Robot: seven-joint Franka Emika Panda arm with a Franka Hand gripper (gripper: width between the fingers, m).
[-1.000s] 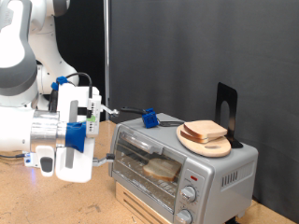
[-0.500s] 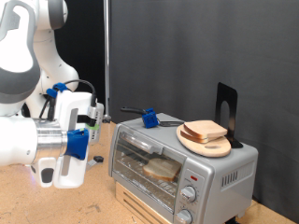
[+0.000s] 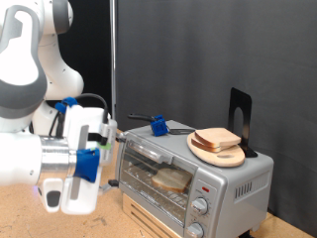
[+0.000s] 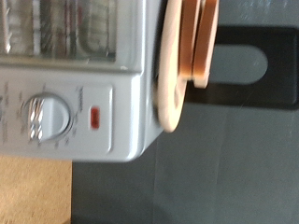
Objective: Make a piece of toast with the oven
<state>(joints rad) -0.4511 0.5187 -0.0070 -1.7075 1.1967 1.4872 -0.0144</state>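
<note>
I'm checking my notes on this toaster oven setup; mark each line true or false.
1. A slice of bread lies on the wooden plate on top of the oven. True.
2. The oven door is open. False: it is closed.
3. The tool holds the bread. False: it is at the exterior view's left, apart from it.
4. The oven has round knobs. True.
5. The plate sits on the table. False: it sits on the oven.

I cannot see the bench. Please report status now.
Gripper left of oven, holding nothing visible. Piece of toast on wooden plate atop oven. Door shut.
</note>
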